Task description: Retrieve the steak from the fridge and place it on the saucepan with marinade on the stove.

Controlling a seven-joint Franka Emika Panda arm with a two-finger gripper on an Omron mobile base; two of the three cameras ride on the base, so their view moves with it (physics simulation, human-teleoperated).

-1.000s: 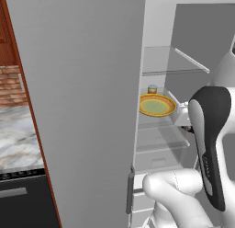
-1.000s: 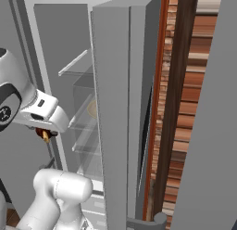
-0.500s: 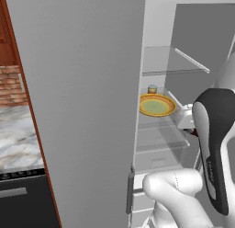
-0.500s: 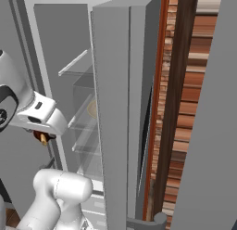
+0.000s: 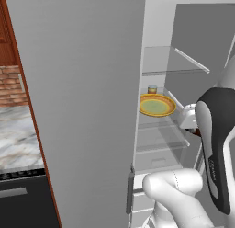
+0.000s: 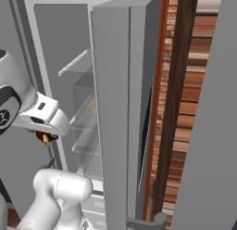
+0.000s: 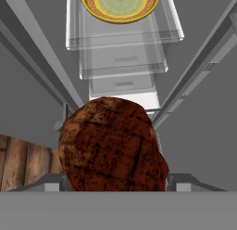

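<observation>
Hand view shows you the steak [image 7: 113,145] very close to the camera, at 6 o'clock in the picture. It sits between the two finger tips, so the gripper [image 7: 113,185] is closed on the steak and carries it. The meat is dark red-brown with black grill lines. Past it, at 12 o'clock, you see the yellow plate [image 7: 120,4] on a glass shelf [image 7: 122,36] of the fridge [image 7: 28,85], and the plate has no meat on it. Under this shelf there are clear drawers. At 8 o'clock a piece of wooden floor [image 7: 23,162] is visible.

Left base view gives you the open fridge [image 5: 92,84] with its grey door at 9 o'clock. The yellow plate [image 5: 157,105] lies on the middle shelf at about 3 o'clock, and a small jar [image 5: 152,89] stands just behind it. The white arm [image 5: 215,149] rises at 4 o'clock.

Right base view shows you the hand at 9 o'clock, in front of the fridge [image 6: 120,108] shelves, with a small part of the steak [image 6: 44,137] under it. A brick wall [image 6: 185,108] stands at 2 o'clock.
</observation>
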